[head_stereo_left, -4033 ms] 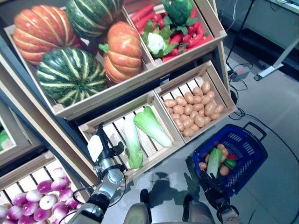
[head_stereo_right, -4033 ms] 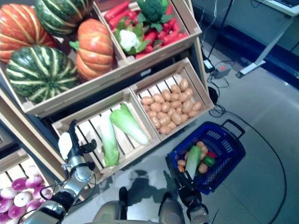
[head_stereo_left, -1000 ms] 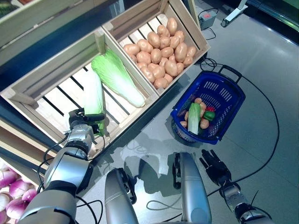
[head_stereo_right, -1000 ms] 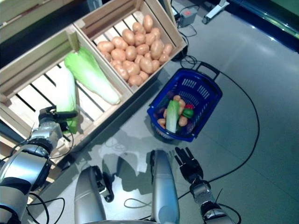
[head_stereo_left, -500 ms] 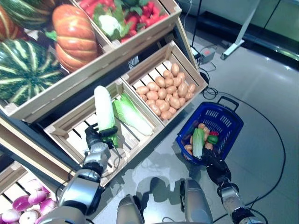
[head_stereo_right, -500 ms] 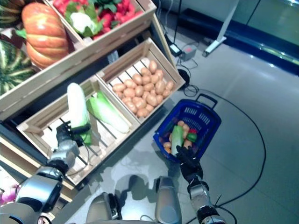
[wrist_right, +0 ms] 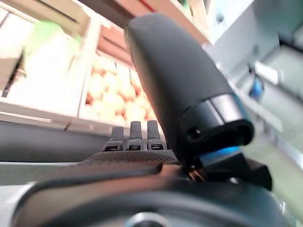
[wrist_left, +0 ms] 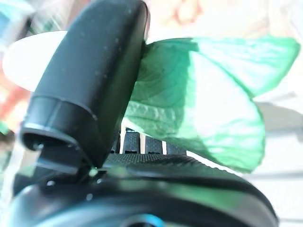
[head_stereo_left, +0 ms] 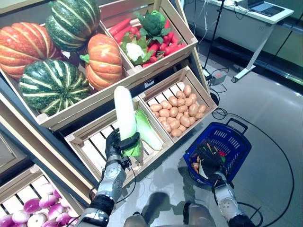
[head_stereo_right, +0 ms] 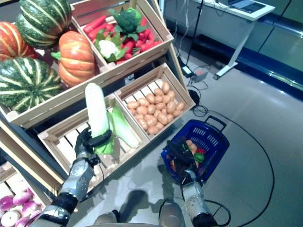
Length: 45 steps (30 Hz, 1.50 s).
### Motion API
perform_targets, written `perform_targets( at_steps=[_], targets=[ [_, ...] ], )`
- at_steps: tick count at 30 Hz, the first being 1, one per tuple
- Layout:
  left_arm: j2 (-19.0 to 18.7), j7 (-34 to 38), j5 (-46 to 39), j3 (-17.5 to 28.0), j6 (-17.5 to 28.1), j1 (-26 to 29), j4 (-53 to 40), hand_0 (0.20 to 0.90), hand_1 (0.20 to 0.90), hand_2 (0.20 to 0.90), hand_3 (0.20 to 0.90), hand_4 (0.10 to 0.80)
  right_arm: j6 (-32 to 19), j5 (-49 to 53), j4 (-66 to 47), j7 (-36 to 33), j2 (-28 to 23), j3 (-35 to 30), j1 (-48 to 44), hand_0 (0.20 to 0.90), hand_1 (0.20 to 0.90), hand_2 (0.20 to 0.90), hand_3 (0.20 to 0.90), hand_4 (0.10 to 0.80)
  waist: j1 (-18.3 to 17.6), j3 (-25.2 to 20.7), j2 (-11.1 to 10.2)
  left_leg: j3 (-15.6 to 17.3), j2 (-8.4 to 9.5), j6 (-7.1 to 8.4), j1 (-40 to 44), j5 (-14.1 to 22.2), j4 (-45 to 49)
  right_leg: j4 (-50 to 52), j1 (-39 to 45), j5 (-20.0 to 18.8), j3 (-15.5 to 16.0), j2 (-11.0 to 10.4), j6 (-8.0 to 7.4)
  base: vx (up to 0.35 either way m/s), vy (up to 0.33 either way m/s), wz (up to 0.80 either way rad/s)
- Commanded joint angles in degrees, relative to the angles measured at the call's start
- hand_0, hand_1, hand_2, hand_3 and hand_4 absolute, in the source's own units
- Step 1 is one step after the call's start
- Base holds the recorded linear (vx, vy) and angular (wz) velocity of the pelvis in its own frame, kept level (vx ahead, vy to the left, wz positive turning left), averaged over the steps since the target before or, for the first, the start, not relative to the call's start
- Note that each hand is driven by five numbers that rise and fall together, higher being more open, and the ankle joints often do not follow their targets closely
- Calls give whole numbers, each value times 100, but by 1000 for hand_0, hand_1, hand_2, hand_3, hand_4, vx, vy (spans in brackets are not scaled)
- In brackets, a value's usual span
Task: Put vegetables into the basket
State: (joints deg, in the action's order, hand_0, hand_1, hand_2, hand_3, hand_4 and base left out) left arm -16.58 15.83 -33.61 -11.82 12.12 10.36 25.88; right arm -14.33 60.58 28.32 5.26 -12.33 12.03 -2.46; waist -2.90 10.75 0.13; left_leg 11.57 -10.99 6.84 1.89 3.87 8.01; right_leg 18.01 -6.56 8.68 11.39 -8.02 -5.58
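My left hand (head_stereo_left: 115,144) is shut round the leafy end of a long white-and-green napa cabbage (head_stereo_left: 125,111), which stands upright above the slatted crate (head_stereo_left: 90,142). In the left wrist view the thumb (wrist_left: 90,90) presses on the green leaf (wrist_left: 208,104). A second cabbage (head_stereo_left: 147,128) lies in the same crate. The blue basket (head_stereo_left: 240,142) stands on the floor at the right, with several vegetables inside. My right hand (head_stereo_left: 208,162) is open over the basket, its fingers (wrist_right: 135,135) straight and holding nothing.
A crate of potatoes (head_stereo_left: 176,109) sits between the cabbage crate and the basket. Above are pumpkins (head_stereo_left: 103,61), striped squashes (head_stereo_left: 52,85) and a crate of carrots and broccoli (head_stereo_left: 151,33). Purple onions (head_stereo_left: 35,210) lie at the lower left. A desk leg (head_stereo_left: 251,59) stands behind.
The camera has shifted. My left hand has raised the cabbage higher and more upright above the crate. My right hand has risen and moved over the basket.
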Motion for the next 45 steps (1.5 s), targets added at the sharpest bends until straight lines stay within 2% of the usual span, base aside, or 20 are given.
perform_targets(
  at_steps=[1, 8, 11, 18, 25, 33, 45],
  targets=[
    [-651, -724, 430, -60, 716, 142, -995, 300, 300, 300, 300, 400, -291, -675, -569, 156, -283, -117, -387, 900, 900, 900, 900, 800, 196, -541, -177, -115, 242, -238, -55, -287, -281, -1338, 888, -729, 88, -208, -107, 84, -22, -1],
    [-852, -1272, 791, -230, 676, 187, -1401, 300, 300, 300, 300, 400, 279, -738, -753, 214, -887, -423, -851, 900, 900, 900, 900, 800, 330, -718, -209, -74, 300, -221, 355, -499, -1105, -1998, 1231, -1042, 133, -121, -183, 65, -6, 2],
    [-918, -1425, 1050, -358, 656, 354, -1444, 300, 300, 300, 300, 400, 588, -422, -784, 531, -1117, -532, -1109, 900, 900, 900, 900, 800, 331, -780, -221, -57, 305, -222, 417, -503, -1246, -2130, 1279, -1117, 158, -99, -202, 26, -6, 6],
    [-1147, -1770, 1426, -581, 728, 512, -1501, 300, 300, 300, 300, 400, 979, 137, -1074, 1264, -1385, -675, -1398, 900, 900, 900, 900, 800, 305, -847, -258, -68, 368, -271, 476, -426, -1278, -2124, 1297, -1089, 87, -62, -205, 35, -5, 2],
    [-1244, -2028, 1446, -789, 743, 661, -1493, 300, 300, 300, 300, 400, 1203, 156, -898, 1417, -1670, -574, -1716, 900, 900, 900, 900, 800, 322, -884, -306, -99, 434, -306, 538, -351, -1264, -2198, 1379, -1086, 3, -46, -206, 14, -4, -1],
    [-1230, -2369, 1559, -1243, 790, 776, -1651, 300, 300, 300, 300, 400, 1599, 954, -768, 1791, -1506, -414, -2047, 900, 900, 900, 900, 800, 351, -903, -313, -72, 421, -311, 612, -304, -1263, -2222, 1449, -1075, 4, -65, -231, 0, 0, 0],
    [-1277, -2680, 1524, -1840, 849, 1008, -1821, 300, 300, 300, 300, 400, 1768, 1211, -622, 1551, -1316, -150, -2433, 900, 900, 900, 900, 800, 328, -931, -297, -74, 414, -299, 674, -270, -1258, -2212, 1492, -1048, -32, -73, -253, 0, 0, 0]
  ],
)
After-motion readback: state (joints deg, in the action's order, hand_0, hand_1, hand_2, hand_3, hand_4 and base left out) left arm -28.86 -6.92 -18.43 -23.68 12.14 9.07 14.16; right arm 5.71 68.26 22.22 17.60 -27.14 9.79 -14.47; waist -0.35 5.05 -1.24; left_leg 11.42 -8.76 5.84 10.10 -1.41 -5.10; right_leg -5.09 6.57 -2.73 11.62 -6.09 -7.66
